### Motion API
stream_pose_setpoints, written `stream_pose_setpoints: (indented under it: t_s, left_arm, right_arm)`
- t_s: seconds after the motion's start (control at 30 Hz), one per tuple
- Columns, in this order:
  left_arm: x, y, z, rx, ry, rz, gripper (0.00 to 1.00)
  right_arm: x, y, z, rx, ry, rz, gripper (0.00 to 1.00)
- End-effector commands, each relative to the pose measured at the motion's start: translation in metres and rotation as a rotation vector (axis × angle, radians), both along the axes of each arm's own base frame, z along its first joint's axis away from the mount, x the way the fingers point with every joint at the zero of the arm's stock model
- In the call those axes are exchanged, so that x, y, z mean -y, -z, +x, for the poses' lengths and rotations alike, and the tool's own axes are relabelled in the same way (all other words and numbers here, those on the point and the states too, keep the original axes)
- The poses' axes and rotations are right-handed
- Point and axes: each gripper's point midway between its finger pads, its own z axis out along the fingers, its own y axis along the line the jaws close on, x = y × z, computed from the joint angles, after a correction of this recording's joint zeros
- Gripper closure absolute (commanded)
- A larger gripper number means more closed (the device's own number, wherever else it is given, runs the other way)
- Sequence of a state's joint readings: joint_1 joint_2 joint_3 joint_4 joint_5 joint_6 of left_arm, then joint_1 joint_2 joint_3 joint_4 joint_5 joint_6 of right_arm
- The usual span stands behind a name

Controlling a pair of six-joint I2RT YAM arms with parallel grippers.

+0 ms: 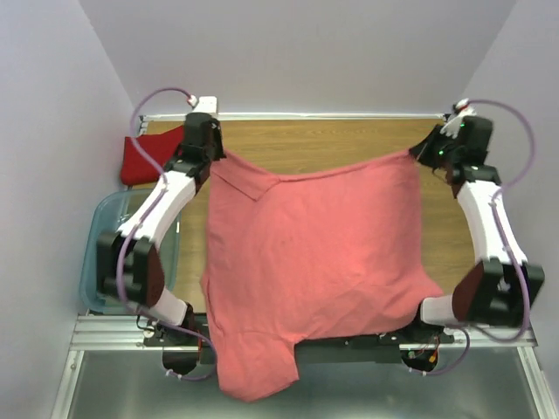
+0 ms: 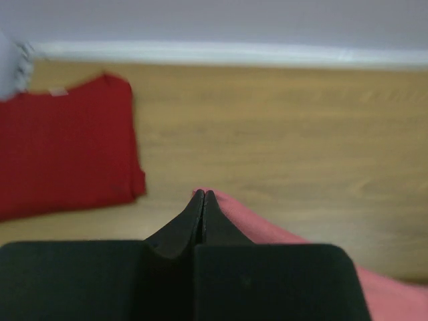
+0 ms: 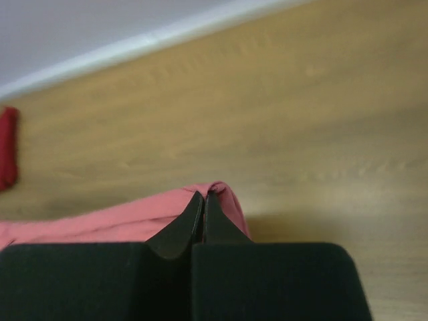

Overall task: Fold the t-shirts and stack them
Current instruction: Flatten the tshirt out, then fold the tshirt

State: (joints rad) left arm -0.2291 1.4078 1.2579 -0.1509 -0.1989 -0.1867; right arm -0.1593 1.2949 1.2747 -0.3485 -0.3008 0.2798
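The left jaws and right jaws each pinch shut on a far corner of the salmon-pink t-shirt (image 1: 314,253), stretching it over the counter (image 1: 349,140), probably to lay it flat for folding. The deep red t-shirt (image 1: 144,159) lies, apparently folded, at the counter's far-left corner.

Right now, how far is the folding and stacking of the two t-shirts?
Done, it seems: the red shirt lies folded flat at the far left of the table. In hand: left jaws and right jaws are shut on the far corners of the pink shirt, spread open. Left: folding it, stacking both.
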Motion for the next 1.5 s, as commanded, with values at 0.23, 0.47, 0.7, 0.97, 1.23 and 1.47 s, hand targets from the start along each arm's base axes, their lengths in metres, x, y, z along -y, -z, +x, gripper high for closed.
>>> stream_pose_setpoints:
  t_s: [0.23,0.47,0.7,0.97,1.23,1.47]
  left_arm:
    - [0.034,0.121,0.107,-0.164,0.089,-0.05,1.0]
    - [0.041,0.162,0.135,-0.274,0.15,-0.074,1.0]
    - [0.036,0.152,0.15,-0.254,0.167,-0.09,1.0]
    - [0.04,0.133,0.158,-0.249,0.197,-0.118,1.0]
    - [0.036,0.129,0.12,-0.348,0.19,-0.133,1.0]
    - [0.027,0.107,0.079,-0.372,0.176,-0.156,1.0]
  right_arm:
    - [0.009,0.156,0.082,-0.177,-0.051,0.03,1.0]
    - [0.015,0.199,0.113,-0.25,-0.048,0.049,1.0]
    - [0.016,0.2,0.125,-0.252,-0.022,0.086,1.0]
    - [0.019,0.175,0.137,-0.204,0.005,0.105,1.0]
    - [0.016,0.162,0.113,-0.205,0.022,0.123,0.99]
    - [0.021,0.155,0.079,-0.223,0.064,0.101,1.0]
